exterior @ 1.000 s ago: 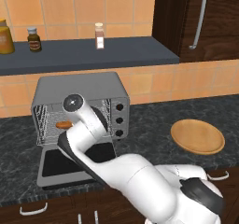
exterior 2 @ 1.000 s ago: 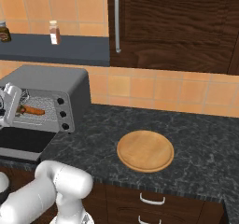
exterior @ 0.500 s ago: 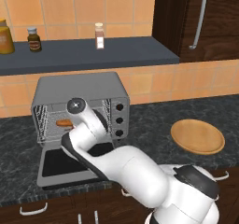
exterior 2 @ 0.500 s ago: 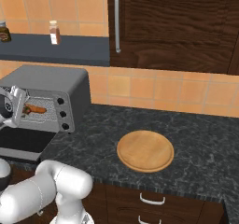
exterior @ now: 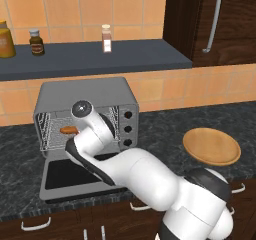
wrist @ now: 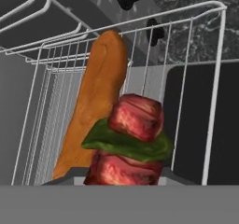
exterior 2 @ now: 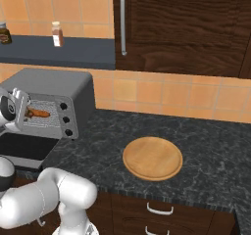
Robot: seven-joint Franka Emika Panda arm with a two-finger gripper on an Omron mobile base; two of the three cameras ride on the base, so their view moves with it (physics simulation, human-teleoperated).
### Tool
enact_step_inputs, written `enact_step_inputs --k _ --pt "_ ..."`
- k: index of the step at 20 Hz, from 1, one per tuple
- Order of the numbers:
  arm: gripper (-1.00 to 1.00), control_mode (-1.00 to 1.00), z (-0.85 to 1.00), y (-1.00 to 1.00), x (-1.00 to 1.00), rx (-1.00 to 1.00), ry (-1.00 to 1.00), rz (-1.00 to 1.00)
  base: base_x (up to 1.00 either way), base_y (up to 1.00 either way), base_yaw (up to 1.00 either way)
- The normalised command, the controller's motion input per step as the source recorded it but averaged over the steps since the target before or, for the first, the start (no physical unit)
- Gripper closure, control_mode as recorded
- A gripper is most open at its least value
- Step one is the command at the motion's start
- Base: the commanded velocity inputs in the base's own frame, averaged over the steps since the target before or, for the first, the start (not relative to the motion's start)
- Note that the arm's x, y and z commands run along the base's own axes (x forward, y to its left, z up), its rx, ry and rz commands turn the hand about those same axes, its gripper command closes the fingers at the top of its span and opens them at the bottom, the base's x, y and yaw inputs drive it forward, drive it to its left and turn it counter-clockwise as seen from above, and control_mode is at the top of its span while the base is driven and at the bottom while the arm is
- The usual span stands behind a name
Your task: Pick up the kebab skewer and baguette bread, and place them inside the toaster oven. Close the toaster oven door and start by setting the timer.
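The grey toaster oven (exterior: 87, 96) stands open, its dark-glass door (exterior: 75, 176) dropped flat on the counter. The orange-brown baguette (wrist: 95, 101) lies on the wire rack (wrist: 186, 55). The kebab skewer (wrist: 133, 139), red meat chunks with a green piece between them, sits just beside the baguette.

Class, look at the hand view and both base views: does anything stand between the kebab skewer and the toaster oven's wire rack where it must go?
Nothing visible does. The toaster oven door hangs open, and the kebab skewer is already over the wire rack, beside the baguette bread lying on it.
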Motion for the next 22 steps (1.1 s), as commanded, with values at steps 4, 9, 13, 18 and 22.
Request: enact_step_inputs --k 4,9,13,18,22 --pt "-1.00 -1.00 0.00 0.00 0.00 0.00 0.00 0.00 0.00 0.00 0.00" --pt "-1.00 -1.00 0.02 -0.03 -0.05 0.00 -0.01 0.00 0.00 0.00 0.00" --pt "-1.00 -1.00 0.20 -0.02 0.00 0.02 -0.01 0.00 0.00 0.00 0.00" --pt "-1.00 -1.00 0.21 -0.24 -0.33 0.00 -0.02 0.11 0.00 0.00 0.00" --pt "-1.00 -1.00 0.02 -0.16 -0.78 -0.07 -0.02 0.34 0.00 0.00 0.00"
